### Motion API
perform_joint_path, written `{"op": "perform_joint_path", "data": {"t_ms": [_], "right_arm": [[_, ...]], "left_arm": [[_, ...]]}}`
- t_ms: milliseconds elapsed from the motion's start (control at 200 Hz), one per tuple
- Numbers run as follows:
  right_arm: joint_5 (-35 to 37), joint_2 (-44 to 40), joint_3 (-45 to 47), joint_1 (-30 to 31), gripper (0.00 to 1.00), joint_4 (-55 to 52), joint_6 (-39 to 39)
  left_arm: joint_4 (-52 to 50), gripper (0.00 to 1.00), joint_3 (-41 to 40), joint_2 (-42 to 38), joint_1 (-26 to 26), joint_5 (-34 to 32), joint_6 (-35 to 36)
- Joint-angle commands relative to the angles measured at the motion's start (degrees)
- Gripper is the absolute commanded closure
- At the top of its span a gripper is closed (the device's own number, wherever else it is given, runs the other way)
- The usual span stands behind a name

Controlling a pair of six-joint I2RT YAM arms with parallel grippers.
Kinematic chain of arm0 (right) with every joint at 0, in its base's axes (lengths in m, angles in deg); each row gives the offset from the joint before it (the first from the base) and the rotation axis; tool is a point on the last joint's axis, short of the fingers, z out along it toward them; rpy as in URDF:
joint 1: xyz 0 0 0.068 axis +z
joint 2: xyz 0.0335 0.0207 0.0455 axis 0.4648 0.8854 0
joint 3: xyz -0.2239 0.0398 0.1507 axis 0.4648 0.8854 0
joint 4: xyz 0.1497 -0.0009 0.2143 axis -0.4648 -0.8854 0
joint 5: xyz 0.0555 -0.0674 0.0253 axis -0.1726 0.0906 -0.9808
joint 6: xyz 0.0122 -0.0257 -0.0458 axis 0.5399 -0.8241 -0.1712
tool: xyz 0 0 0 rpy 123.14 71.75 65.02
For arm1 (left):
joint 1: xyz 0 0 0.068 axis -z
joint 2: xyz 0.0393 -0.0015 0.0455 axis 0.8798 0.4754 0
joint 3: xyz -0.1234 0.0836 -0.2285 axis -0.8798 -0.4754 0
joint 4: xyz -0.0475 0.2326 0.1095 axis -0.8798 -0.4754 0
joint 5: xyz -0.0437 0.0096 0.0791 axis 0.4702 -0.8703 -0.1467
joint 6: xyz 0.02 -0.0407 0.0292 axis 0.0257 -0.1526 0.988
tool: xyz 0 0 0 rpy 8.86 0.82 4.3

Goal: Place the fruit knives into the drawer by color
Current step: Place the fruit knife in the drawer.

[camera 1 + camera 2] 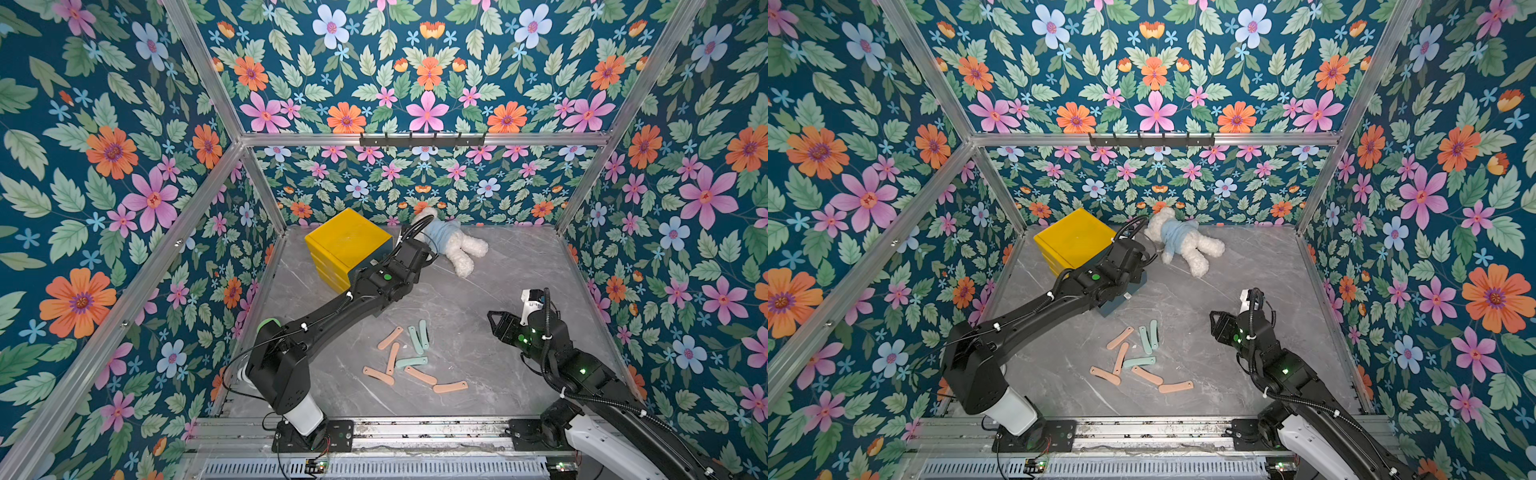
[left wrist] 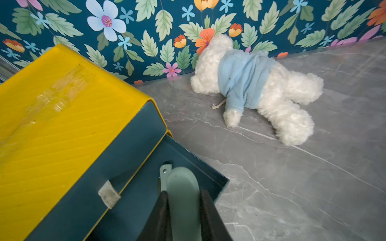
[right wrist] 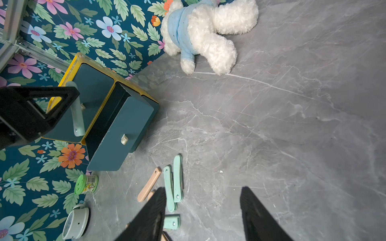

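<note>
While the left pincer (image 2: 185, 195) hangs over the open drawer (image 2: 200, 164) of the yellow cabinet (image 1: 347, 239), at about eleven o'clock on the worktop (image 1: 519, 266), it is clamped tight on a teal knife (image 2: 180, 181); the knife points down into the drawer's inside, close to one front corner. A riveted pale end shows just beside it; whether that belongs to the held knife or to a second one lying in the drawer I cannot tell from the left wrist view.

The step in hand, as I judge it, is dropping this teal knife into its drawer; the next move calls for easing a little away from that corner, so the knife cannot tip over the wall, and then parting the jaws.

The right pincer (image 3: 203, 189) stands half open and empty, hovering at about three o'clock from the loose knives (image 1: 411, 357); these lie near six o'clock on the worktop, five pink (image 1: 390, 337) and three teal (image 1: 415, 340), some touching or crossing. No green one shows among them.

The remaining teal ones likely go to the same drawer; the pink ones need another, and the drawer above looks shut, so one must be pulled out first. A bear (image 1: 451, 245) lies at twelve o'clock, well apart from the work.
</note>
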Motion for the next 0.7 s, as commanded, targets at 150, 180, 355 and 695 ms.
{"op": "perform_joint_path", "data": {"t_ms": [150,180,355,695], "right_arm": [[-1.35,0.04,-0.02,-0.04,0.40,1.10,0.64],[-1.50,0.18,0.02,-0.05,0.40,1.12,0.69],[-3.67,1.70,-0.28,0.00,0.39,1.92,0.64],[-9.49,7.36,-1.55,-0.02,0.37,5.64,-0.12]], "left_arm": [[-0.17,0.74,0.53,3.56,-2.47,-2.27,0.66],[-0.03,0.74,0.33,3.87,-2.63,-1.78,0.44],[0.50,0.67,-0.26,5.08,-3.07,-0.71,-0.15],[3.76,0.20,-2.77,-3.69,-3.16,7.32,-2.65]]}}
